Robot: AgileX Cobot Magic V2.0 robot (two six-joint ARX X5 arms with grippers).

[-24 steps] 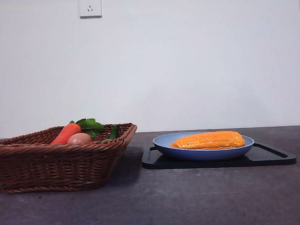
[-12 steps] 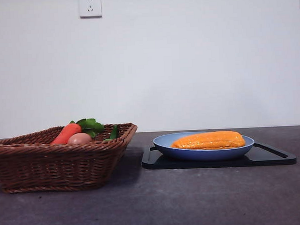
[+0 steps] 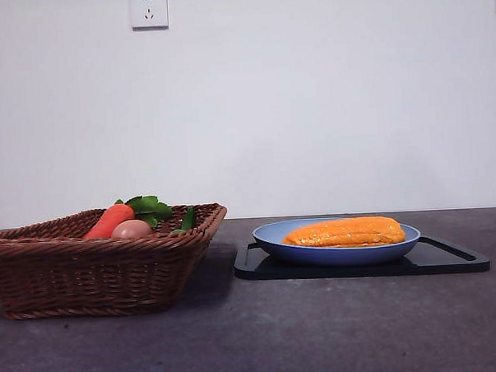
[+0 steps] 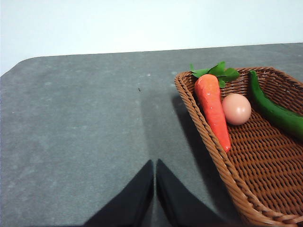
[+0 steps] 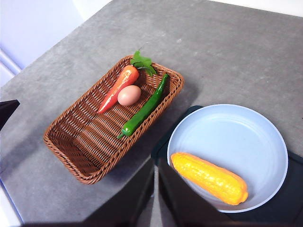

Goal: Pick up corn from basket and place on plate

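The orange-yellow corn (image 3: 346, 232) (image 5: 209, 178) lies inside the light blue plate (image 3: 271, 239) (image 5: 232, 135), near one side of it. The brown wicker basket (image 3: 95, 271) (image 5: 71, 137) (image 4: 265, 161) stands to the left of the plate. My right gripper (image 5: 155, 166) is high above the table back from basket and plate, shut and holding nothing. My left gripper (image 4: 155, 165) is shut over bare table just outside the basket's rim, with nothing in it. Neither arm shows in the front view.
A carrot (image 5: 117, 88) (image 4: 213, 106) (image 3: 109, 219) with green leaves, a pale egg (image 5: 129, 95) (image 4: 236, 109) (image 3: 131, 229) and a green chili pepper (image 5: 144, 108) (image 4: 277, 113) lie in the basket. The plate rests on a flat black tray (image 3: 449, 259) (image 5: 296, 189). A wall stands behind the table.
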